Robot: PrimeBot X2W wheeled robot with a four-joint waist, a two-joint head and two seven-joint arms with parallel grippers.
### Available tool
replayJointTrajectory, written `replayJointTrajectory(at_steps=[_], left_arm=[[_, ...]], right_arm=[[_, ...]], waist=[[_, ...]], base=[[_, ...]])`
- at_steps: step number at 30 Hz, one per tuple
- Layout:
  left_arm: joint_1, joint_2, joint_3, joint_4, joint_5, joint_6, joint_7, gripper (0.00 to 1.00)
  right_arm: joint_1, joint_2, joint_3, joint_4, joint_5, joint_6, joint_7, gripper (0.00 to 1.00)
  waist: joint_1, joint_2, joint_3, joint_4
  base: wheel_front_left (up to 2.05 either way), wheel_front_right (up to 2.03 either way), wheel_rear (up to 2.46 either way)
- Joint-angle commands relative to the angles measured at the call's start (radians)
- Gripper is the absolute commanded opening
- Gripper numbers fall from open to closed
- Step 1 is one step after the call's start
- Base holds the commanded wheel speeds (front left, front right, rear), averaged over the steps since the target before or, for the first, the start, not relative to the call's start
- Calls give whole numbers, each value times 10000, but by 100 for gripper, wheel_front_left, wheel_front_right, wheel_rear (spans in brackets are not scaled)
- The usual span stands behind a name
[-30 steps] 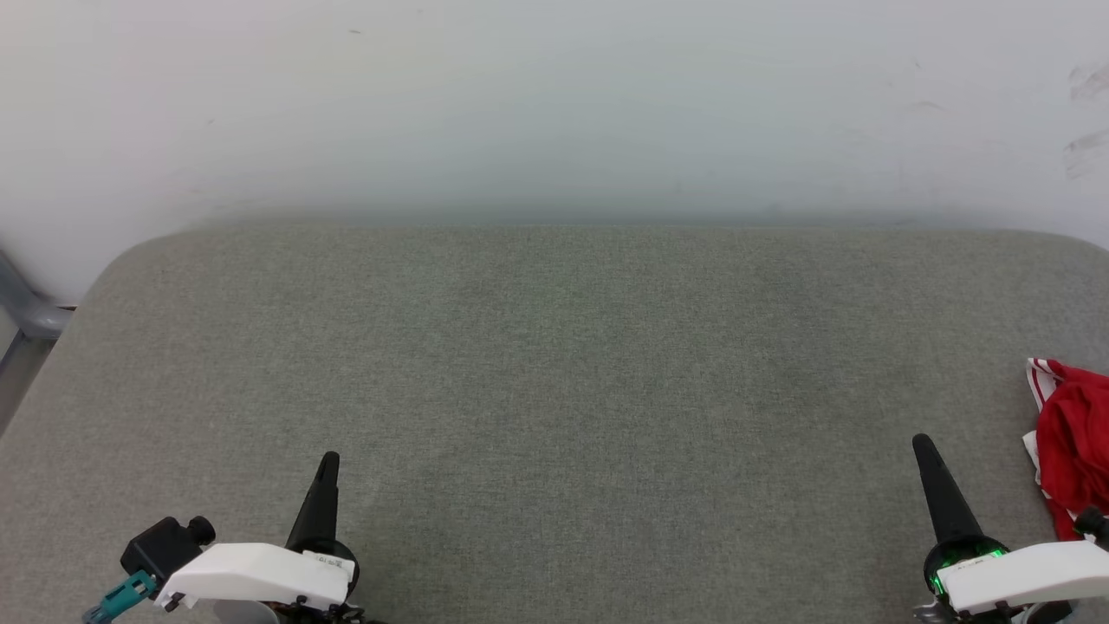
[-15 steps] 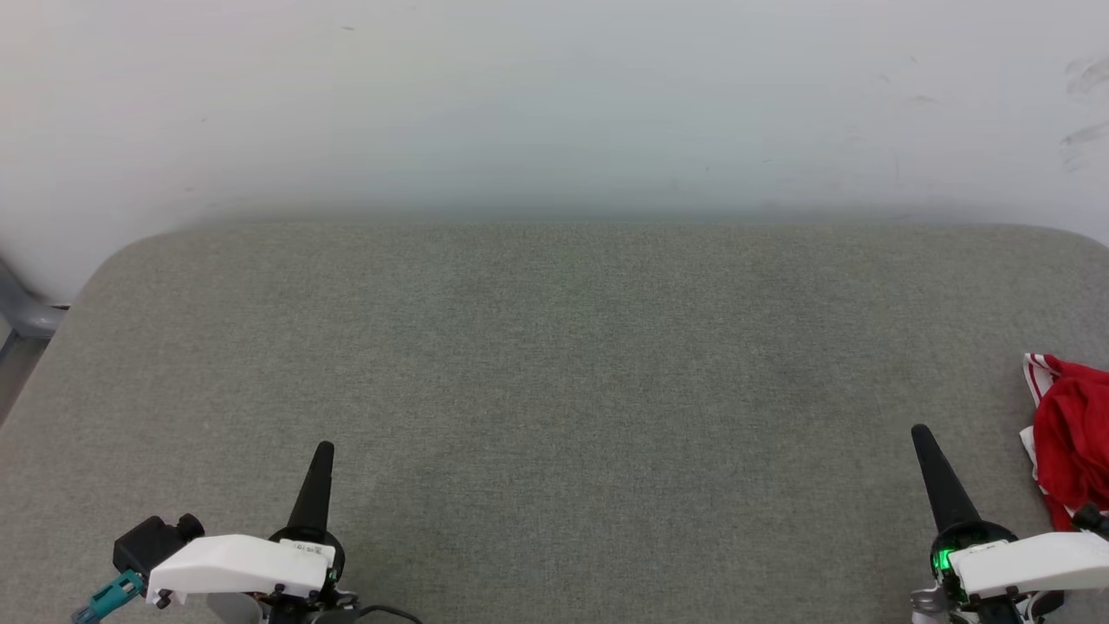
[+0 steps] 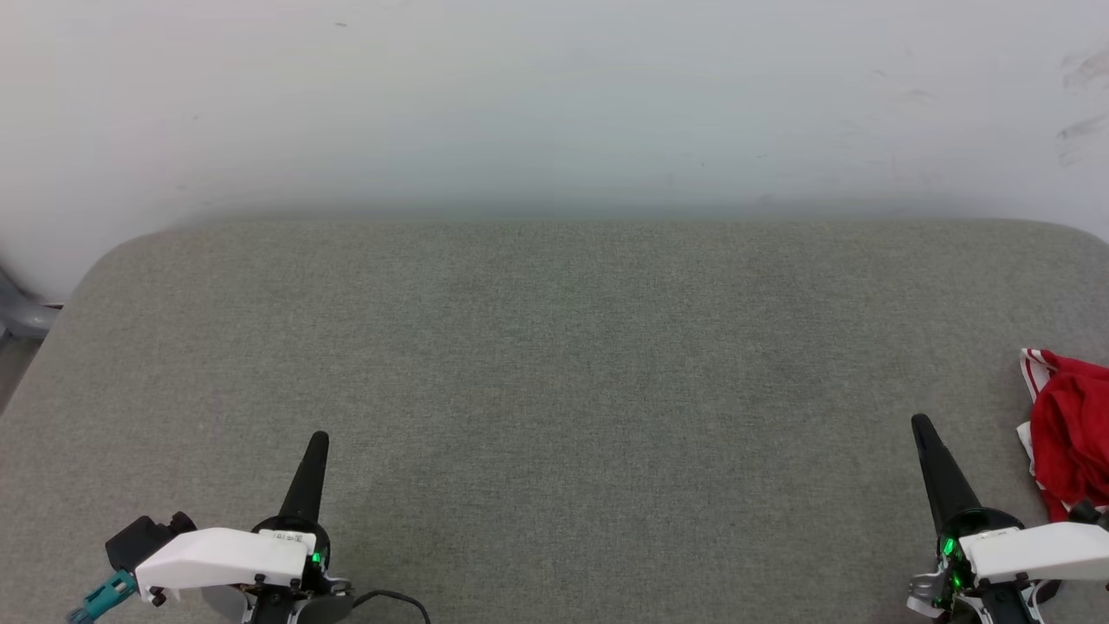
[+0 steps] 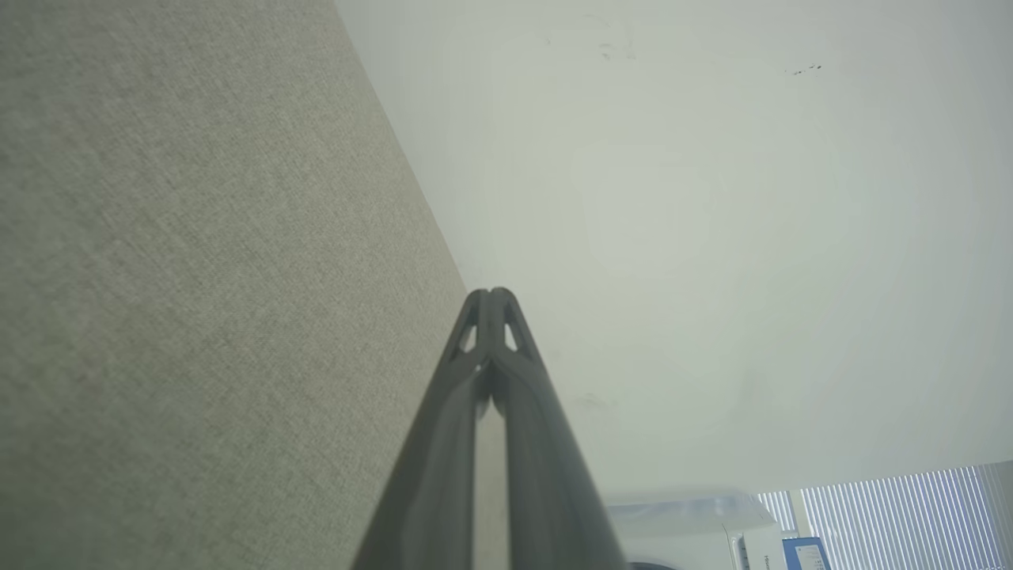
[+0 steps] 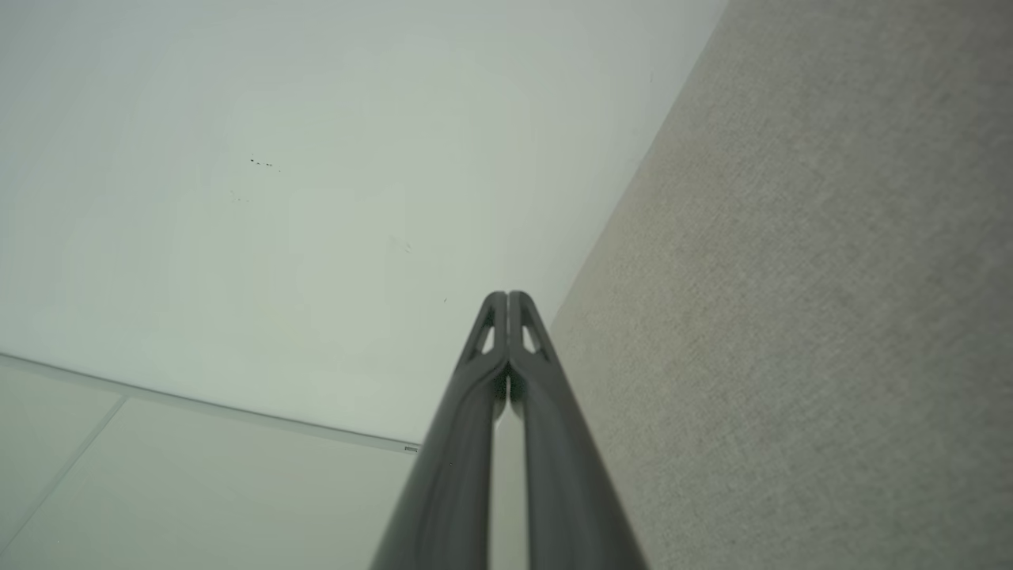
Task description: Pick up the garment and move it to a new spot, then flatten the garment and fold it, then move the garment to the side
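Nearest me, my left gripper (image 3: 317, 444) hung low on the left over the grey fabric surface (image 3: 554, 364). Its two fingers were pressed tip to tip, with nothing between them. My right gripper (image 3: 924, 430) matched it low on the right, closed just as tightly and empty. Just outside that gripper lay the garment (image 3: 1071, 446), a crumpled red heap with white striped trim, cut off by the view's right edge and clear of my fingertips. Beyond the surface's far edge stood a pale wall (image 3: 554, 104).
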Motion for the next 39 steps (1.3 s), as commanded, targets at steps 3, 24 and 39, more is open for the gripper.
replayJointTrajectory(at_steps=[3, 24, 39], left_arm=[[-221, -7, 80, -14, -345, -90, 97, 0], [-380, -47, 326, 47, -1980, -139, 522, 0], [-459, -76, 486, 90, -2946, -173, 768, 0]], right_arm=[[-288, -52, -13, 56, 365, -2, 40, 0], [-654, -27, -42, 540, 1957, -3, 160, 0], [-895, -6, -62, 820, 2885, -3, 249, 0]], waist=[[0, 0, 13, -13], [0, 0, 104, -110], [0, 0, 165, -175]], base=[[0, 0, 0], [0, 0, 0], [0, 0, 0]])
